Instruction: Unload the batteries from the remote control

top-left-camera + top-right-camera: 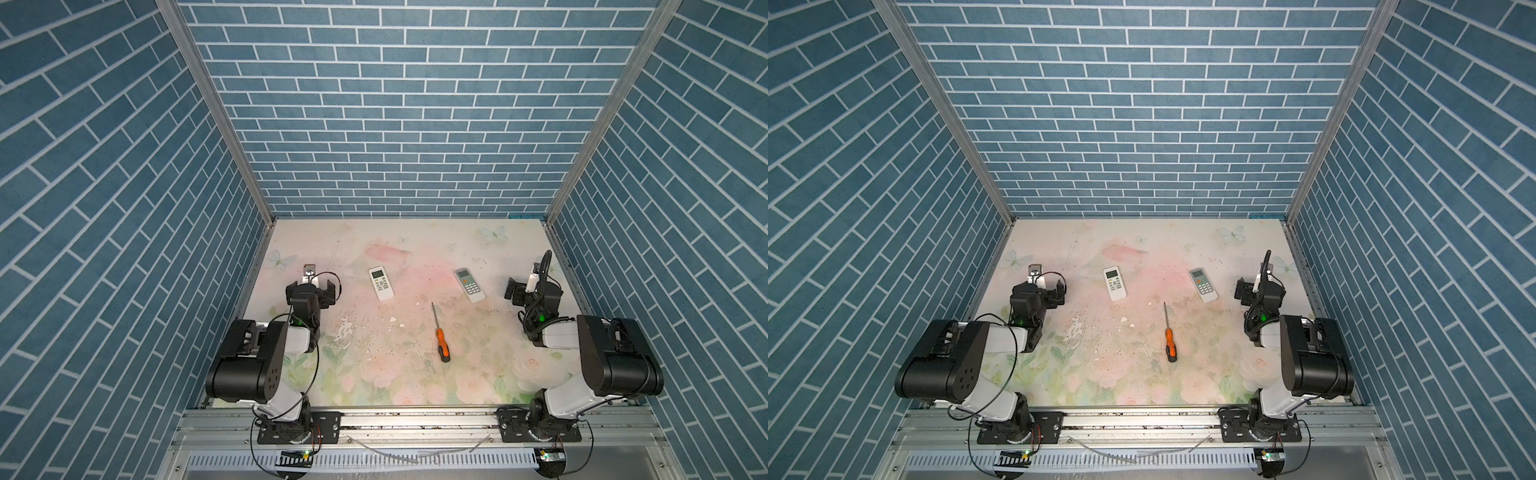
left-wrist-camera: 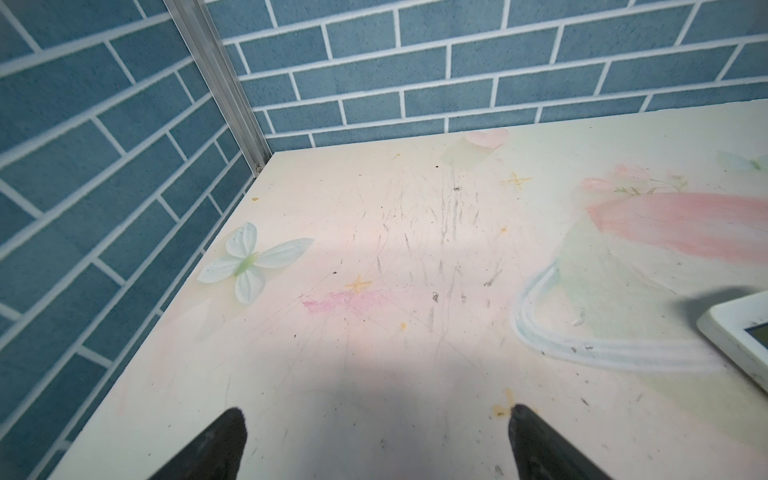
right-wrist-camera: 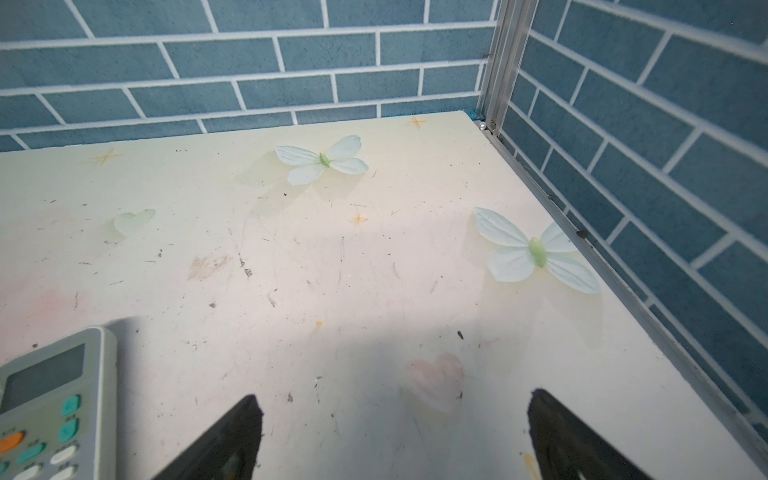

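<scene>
Tabletop bears white remote, grey remote, face-up.

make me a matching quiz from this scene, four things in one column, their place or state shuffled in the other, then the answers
Things
1. white remote
2. grey remote
3. screwdriver
4. left gripper

Descriptions
A. jaws open, nothing between them
B. face up, left of centre in both top views
C. orange and black handle, nearer the robot than both remotes
D. orange and teal buttons, right of centre in both top views

Pairs: 1-B, 2-D, 3-C, 4-A
</scene>
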`<state>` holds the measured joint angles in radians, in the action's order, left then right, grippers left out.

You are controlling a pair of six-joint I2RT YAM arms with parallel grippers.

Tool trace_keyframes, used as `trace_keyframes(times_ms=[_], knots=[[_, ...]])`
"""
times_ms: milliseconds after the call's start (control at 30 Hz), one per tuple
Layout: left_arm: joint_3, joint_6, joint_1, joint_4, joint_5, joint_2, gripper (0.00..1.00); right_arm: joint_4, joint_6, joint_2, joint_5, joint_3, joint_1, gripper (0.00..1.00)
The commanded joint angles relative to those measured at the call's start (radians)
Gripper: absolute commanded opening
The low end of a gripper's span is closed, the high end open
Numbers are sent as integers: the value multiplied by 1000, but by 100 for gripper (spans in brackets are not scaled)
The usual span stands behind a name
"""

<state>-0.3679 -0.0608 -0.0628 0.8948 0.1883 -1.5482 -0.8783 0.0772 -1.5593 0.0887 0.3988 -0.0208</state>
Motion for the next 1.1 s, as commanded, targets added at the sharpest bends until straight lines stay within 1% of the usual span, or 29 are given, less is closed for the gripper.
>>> trace_keyframes(times_ms=[0,133,200,233,267,300,333,400,433,467,500,533,567,600,633,667,700,733,767,800,833,867,933,1067], knots=[[-9,-7,6,-1,-9,15,100,2,-29,18,-10,-12,-3,99],[-7,-6,6,0,-10,16,100,4,-28,18,-11,-11,-4,99],[12,1,6,32,15,25,100,-5,-33,28,-4,-19,-2,99],[24,12,6,39,39,46,100,30,-43,61,-24,-17,-2,99],[27,22,6,17,63,76,100,97,-48,108,-39,-5,-1,99],[25,30,6,-30,85,129,100,217,-41,174,-30,26,1,99],[19,39,6,-91,110,191,100,355,1,239,2,69,2,99],[-12,71,6,-252,151,320,100,582,160,330,90,159,2,99],[-34,105,6,-343,172,384,100,701,243,367,113,201,1,99],[-53,156,6,-420,200,433,100,788,295,390,108,240,1,99],[-75,226,7,-512,236,491,99,881,330,405,64,281,1,99],[-83,298,8,-577,259,538,100,948,360,410,-6,313,2,99],[-77,348,9,-607,262,572,100,993,394,403,-66,339,4,99],[-61,373,11,-612,231,609,100,1034,442,390,-115,362,12,99],[-50,392,11,-618,187,638,100,1057,466,378,-133,374,40,99],[-51,406,11,-640,147,654,100,1088,469,369,-104,393,85,99],[-67,418,11,-690,106,666,100,1121,445,361,-40,418,165,99],[-96,433,11,-753,65,667,100,1160,418,352,56,449,250,99],[-120,432,11,-799,19,664,100,1194,400,339,147,483,318,99],[-144,424,9,-841,-28,659,99,1217,382,321,203,517,372,99],[-164,431,8,-878,-58,658,99,1229,375,299,207,542,400,99],[-172,437,6,-898,-79,658,100,1235,377,277,186,564,409,99],[-187,455,4,-930,-130,673,100,1245,367,218,119,604,424,99],[-213,478,0,-992,-183,700,99,1306,321,88,105,683,458,98]])
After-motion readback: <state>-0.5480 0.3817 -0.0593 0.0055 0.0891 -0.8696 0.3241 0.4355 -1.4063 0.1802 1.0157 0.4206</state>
